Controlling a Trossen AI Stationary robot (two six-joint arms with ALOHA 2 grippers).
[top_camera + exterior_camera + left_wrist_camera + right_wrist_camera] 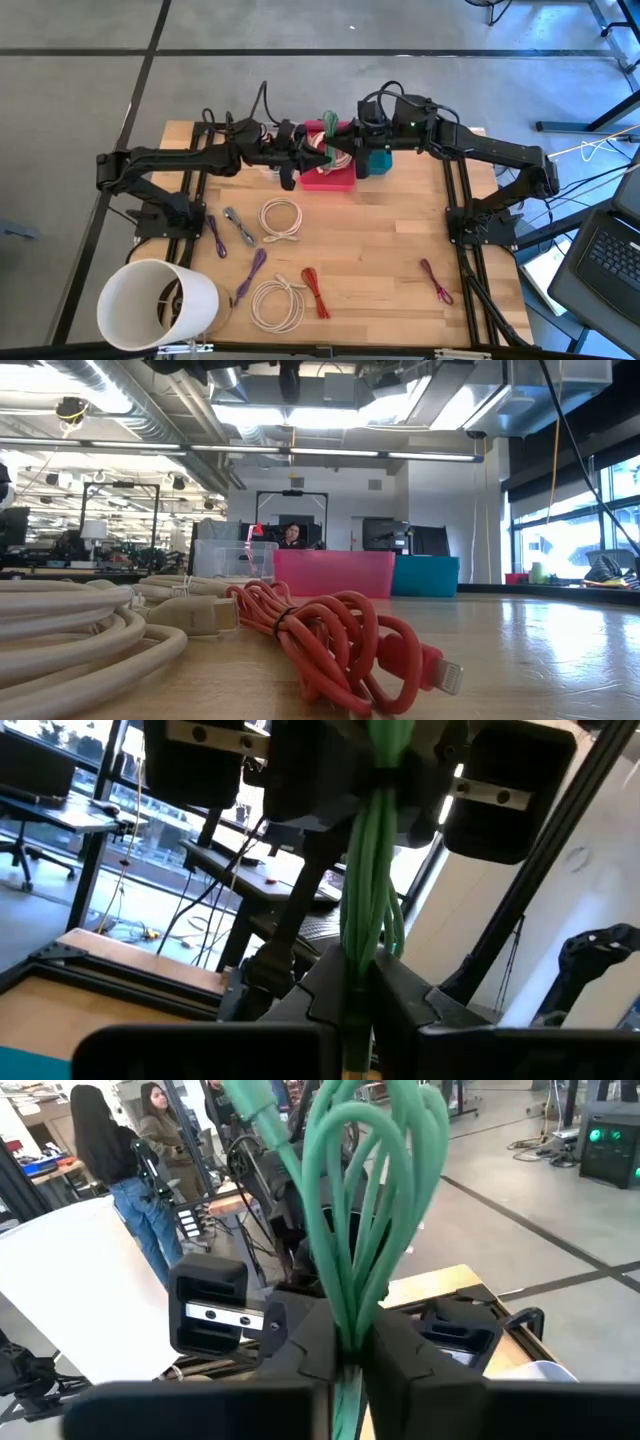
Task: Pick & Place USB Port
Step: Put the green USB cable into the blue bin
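A green coiled cable (324,143) hangs in the air between my two grippers, above the pink bin (328,178) at the table's far middle. My left gripper (303,150) reaches in from the left and my right gripper (347,147) from the right; both are shut on the cable. In the left wrist view the bundle (372,870) runs from my left gripper (355,1015) to the right gripper. In the right wrist view its loops (372,1190) fan out beyond my right gripper (348,1352). The low view shows neither gripper. My left gripper pinches one end of the green bundle (356,982) between its two fingers, coming level from the table's left. The bundle is lifted clear and runs straight on to the other gripper. My right gripper pinches the gathered strands of the green bundle (350,1320) between its two fingers, coming from the table's right. The loops spread out past the fingers and the cable is clear of the table.
A teal bin (379,162) stands right of the pink bin. Two white cable coils (281,218) (277,303), a red cable (316,292), purple cables (216,236) (436,280) and a grey one (238,226) lie on the wood. A white bucket (155,305) sits at the near left corner.
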